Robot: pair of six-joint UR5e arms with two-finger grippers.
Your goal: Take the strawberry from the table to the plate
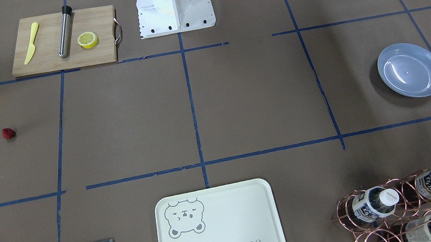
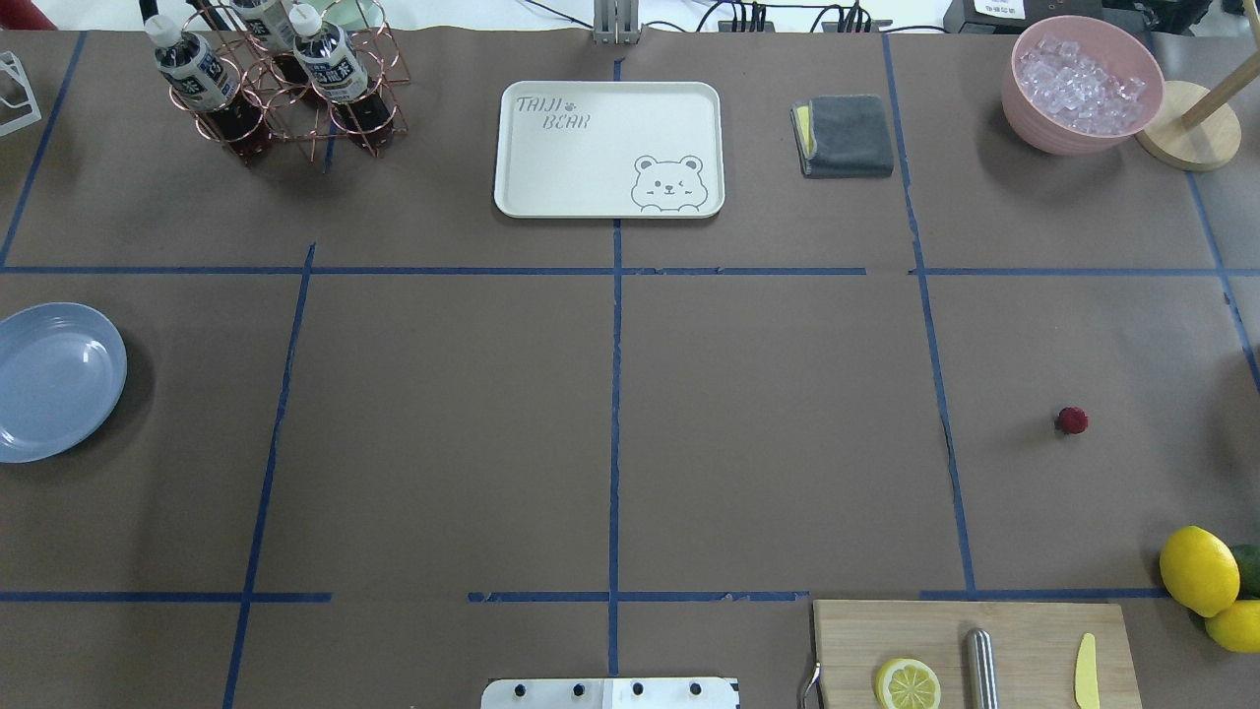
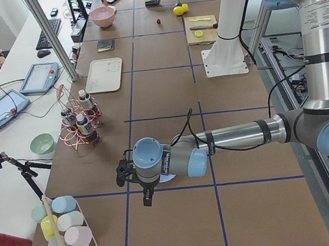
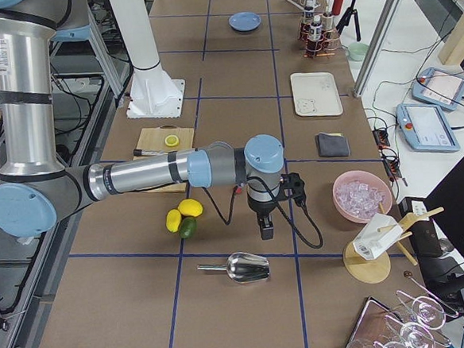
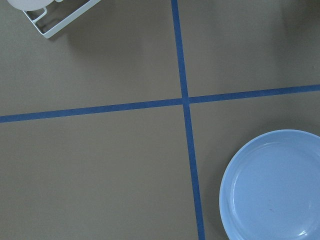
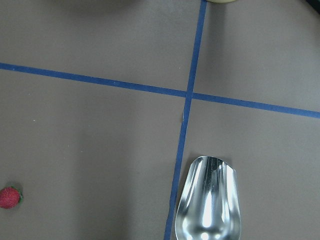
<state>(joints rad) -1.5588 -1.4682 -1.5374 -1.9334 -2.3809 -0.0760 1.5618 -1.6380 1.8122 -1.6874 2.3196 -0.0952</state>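
The strawberry [image 2: 1072,420] [image 1: 8,133] is a tiny dark-red berry lying alone on the brown table [image 2: 768,433], on the robot's right side. In the right wrist view the strawberry [image 6: 9,197] sits at the lower left edge. The light-blue plate [image 2: 54,381] [image 1: 410,70] is empty at the far left end, and the plate [image 5: 272,185] fills the lower right of the left wrist view. My right gripper [image 4: 265,230] hangs over the table near the berry, and my left gripper [image 3: 145,199] hangs near the plate's end. Both show only in side views, so I cannot tell their state.
A cutting board [image 2: 970,655] holds a lemon half [image 2: 907,683], a metal rod and a yellow knife. Whole lemons [image 2: 1199,569] lie beside it, and a metal scoop [image 6: 210,200] lies close by. A bear tray [image 2: 608,148], grey cloth [image 2: 844,135], ice bowl [image 2: 1081,83] and bottle rack [image 2: 281,84] line the far edge.
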